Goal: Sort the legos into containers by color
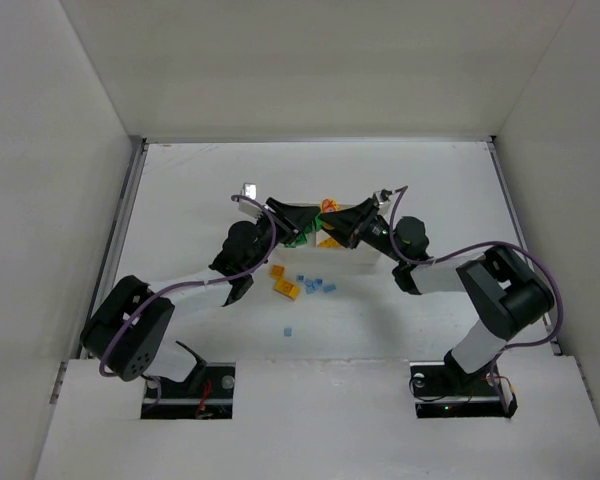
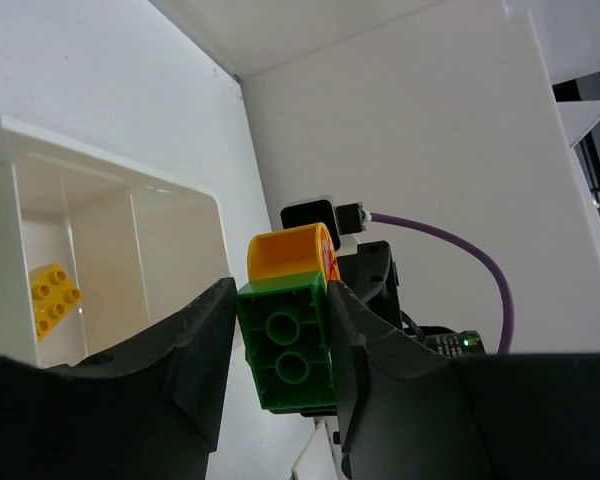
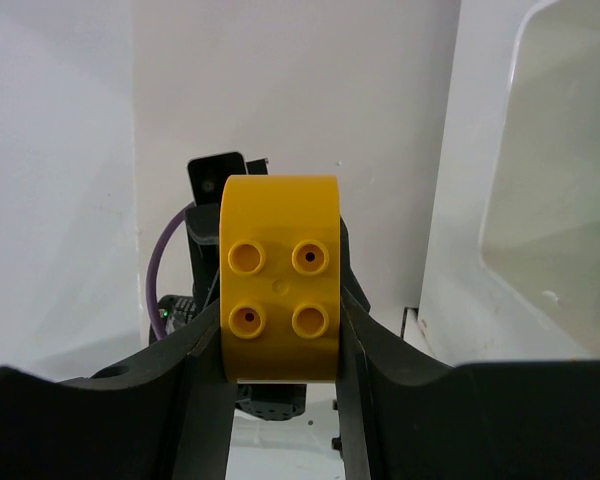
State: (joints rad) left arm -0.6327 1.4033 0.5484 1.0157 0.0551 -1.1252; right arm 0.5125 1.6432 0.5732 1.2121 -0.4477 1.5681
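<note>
Pinching: left gripper (image 2: 280, 295) has both fingers pressed flat on the side walls of a green brick (image 2: 285, 355), hollow underside toward the wrist cam. Same w/ right gripper (image 3: 280, 312), clamped on a yellow-orange brick (image 3: 280, 265) w/ rounded top, four studs facing its cam. Both claws sit nose to nose over the white tray (image 2: 130, 185). The held bricks look v. close; can't tell if touching. One yellow brick (image 2: 52, 298) lies in a tray compartment, which of the three unclear. On the table (image 1: 410, 190), near side of tray: two orange bricks (image 1: 287, 289), a scatter of tiny blue bricks (image 1: 316, 286), and one lone blue brick (image 1: 287, 331) nearer the bases.

Handling, my guess: bricks hard, light, glossy, so slick under the pads but won't crush. Best hold = flat opposite walls, mid-height, as now; studs or the curved face would squirm. Tiny blues prob. need a dead-centre pinch or they'll pop out.
</note>
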